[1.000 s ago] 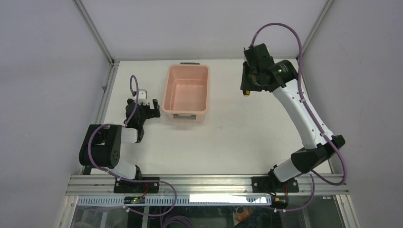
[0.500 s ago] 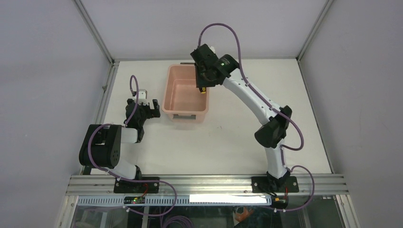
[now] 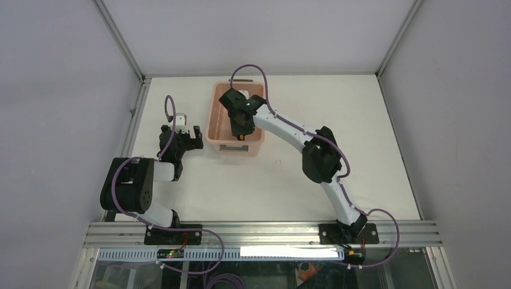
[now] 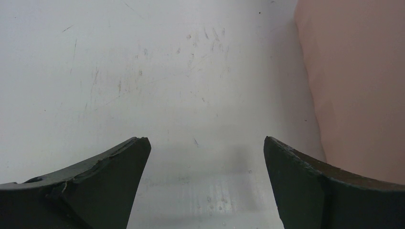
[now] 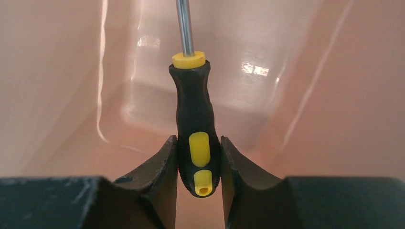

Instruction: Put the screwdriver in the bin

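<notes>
Screwdriver point(image 5: 193, 105): black handle, yellow inlays, thin steel shaft.

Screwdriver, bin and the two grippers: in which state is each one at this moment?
screwdriver: held at the handle end by the right gripper, shaft pointing toward the floor of the bin, not yet released.
bin: upright, open at the top, right gripper reaching into it.
right gripper: shut on the screwdriver.
left gripper: open, empty, beside the bin.
</notes>
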Robot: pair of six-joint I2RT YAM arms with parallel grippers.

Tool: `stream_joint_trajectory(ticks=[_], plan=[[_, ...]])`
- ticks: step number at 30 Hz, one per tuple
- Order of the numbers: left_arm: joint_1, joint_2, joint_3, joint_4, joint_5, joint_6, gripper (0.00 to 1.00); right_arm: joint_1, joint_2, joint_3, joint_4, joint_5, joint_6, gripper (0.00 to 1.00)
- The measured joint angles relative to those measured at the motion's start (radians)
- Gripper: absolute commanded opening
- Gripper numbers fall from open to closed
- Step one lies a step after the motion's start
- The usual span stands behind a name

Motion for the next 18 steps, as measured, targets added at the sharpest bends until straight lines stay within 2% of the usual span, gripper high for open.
stream_joint_trajectory(ticks=[5,8,10,13,18], plan=[[0.0,0.0,0.0,0.0,0.0,0.0,0.99,0.0,0.074,-0.024,0.061,-0.014,0.011,0.01],[0.0,0.0,0.0,0.0,0.0,0.0,0.99,-0.003,0.133,-0.024,0.079,-0.014,0.022,0.08],[0.0,0.0,0.0,0.0,0.0,0.0,0.99,-0.005,0.156,-0.024,0.08,-0.013,0.027,0.14],[0.0,0.0,0.0,0.0,0.0,0.0,0.99,-0.007,0.181,-0.009,0.077,-0.011,0.034,0.33],[0.0,0.0,0.0,0.0,0.0,0.0,0.99,-0.007,0.181,0.037,0.064,-0.009,0.029,0.48]])
